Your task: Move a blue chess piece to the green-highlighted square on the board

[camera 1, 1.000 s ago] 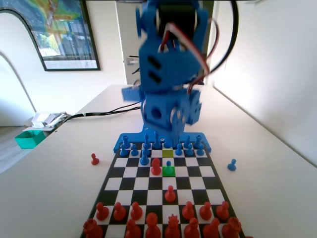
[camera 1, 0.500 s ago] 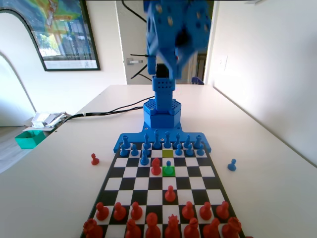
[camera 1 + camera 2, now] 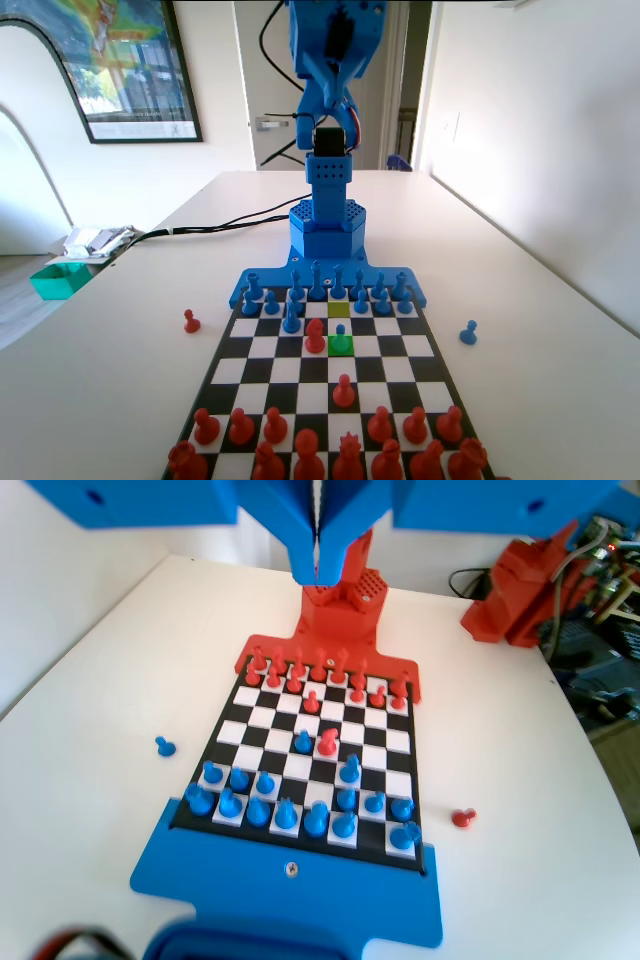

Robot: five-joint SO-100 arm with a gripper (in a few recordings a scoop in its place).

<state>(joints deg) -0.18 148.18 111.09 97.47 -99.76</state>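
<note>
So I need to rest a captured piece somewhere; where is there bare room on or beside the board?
Free: the white table on both sides of the checkered black-and-white board, bordered only by a stray red pawn on the fixed view's left and a stray blue pawn on its right. Mid-board rows are mostly bare. Crowded: the red and blue end rows.

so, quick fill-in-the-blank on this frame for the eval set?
1. The blue chess piece stands on the ____-highlighted square.
2. In the fixed view, the red piece beside it is on its ____ side.
3. The end effector holds nothing; its jaws are ____.
4. In the fixed view, the lone pawn on the table right of the board is ____.

Missing words: green; left; shut; blue
</note>
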